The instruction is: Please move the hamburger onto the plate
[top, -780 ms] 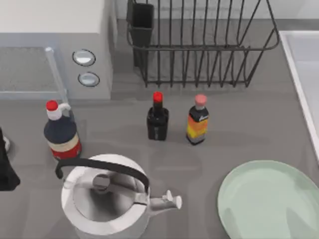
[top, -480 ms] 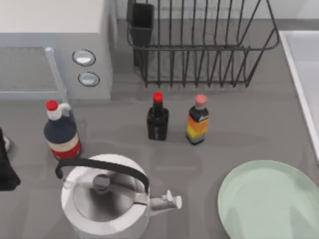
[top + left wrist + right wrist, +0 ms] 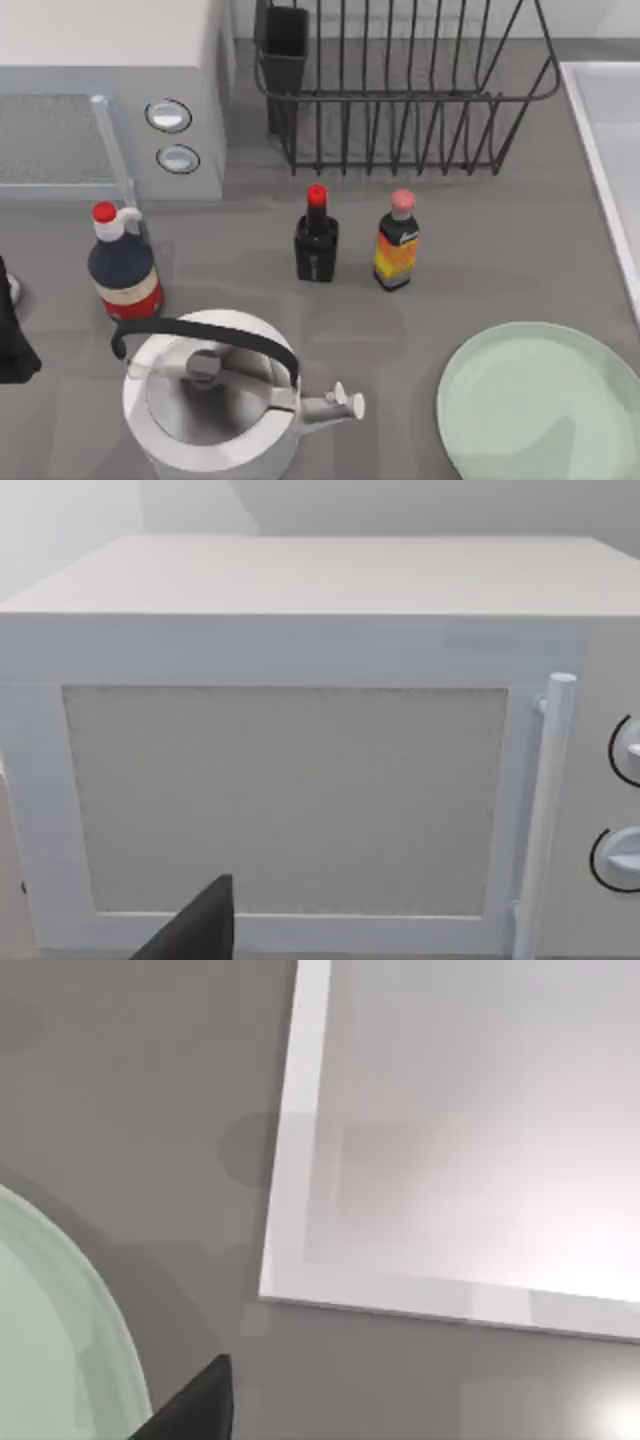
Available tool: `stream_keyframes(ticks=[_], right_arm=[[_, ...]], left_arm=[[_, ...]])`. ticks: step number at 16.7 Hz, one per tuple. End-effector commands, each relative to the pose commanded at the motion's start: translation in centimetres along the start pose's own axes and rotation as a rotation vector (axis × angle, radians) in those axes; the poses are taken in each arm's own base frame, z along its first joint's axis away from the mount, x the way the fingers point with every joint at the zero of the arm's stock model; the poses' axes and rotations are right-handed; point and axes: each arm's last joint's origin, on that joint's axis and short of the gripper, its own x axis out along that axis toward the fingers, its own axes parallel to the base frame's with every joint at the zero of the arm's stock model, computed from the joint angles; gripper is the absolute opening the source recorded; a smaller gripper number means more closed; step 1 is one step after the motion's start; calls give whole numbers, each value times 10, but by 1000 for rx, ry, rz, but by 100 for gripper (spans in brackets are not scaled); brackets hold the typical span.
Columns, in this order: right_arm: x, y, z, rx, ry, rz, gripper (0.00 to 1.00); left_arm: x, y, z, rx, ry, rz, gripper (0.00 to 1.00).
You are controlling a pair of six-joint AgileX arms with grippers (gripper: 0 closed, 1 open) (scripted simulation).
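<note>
Status: left end effector (image 3: 195,930) sits at the worktop's (image 3: 480,250) left edge, facing the microwave (image 3: 300,780) door. Open or closed: can't tell. Nothing visibly held.

Right end effector (image 3: 195,1405) hangs over the right side, between the plate's (image 3: 50,1340) rim and the corner of a white-rimmed basin (image 3: 450,1160). State: also can't tell, and no load visible.

The plate (image 3: 500,400) lies flat and bare at the near right corner of the top view, with open worktop around it. My read: the drop-off approach is easy for the right arm.

Hamburger location: can't tell from these views, so I judge the pick not yet done.

Clutter is well apart from the plate: kettle (image 3: 210,400) near left, spout towards the plate; dark red-capped bottle (image 3: 316,240) just beside the orange-labelled bottle (image 3: 397,245) mid-worktop; a third bottle (image 3: 122,265) at left; dish rack (image 3: 400,100) at the back. All are upright and I judge collision risk near the plate low.
</note>
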Motion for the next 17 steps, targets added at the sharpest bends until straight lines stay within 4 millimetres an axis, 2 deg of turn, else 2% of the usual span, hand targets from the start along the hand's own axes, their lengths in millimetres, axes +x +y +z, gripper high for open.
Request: stream_keyframes(ticks=[5, 8, 11, 17], right_arm=[[26, -9, 20, -76, 488, 97, 100], [41, -13, 27, -101, 686, 157, 100], [48, -15, 30, -113, 774, 188, 100], [49, -14, 30, -116, 777, 191, 100]], left_arm=[[0, 0, 0, 0, 0, 0, 100], [0, 0, 0, 0, 0, 0, 100], [0, 0, 0, 0, 0, 0, 100], [0, 0, 0, 0, 0, 0, 100]])
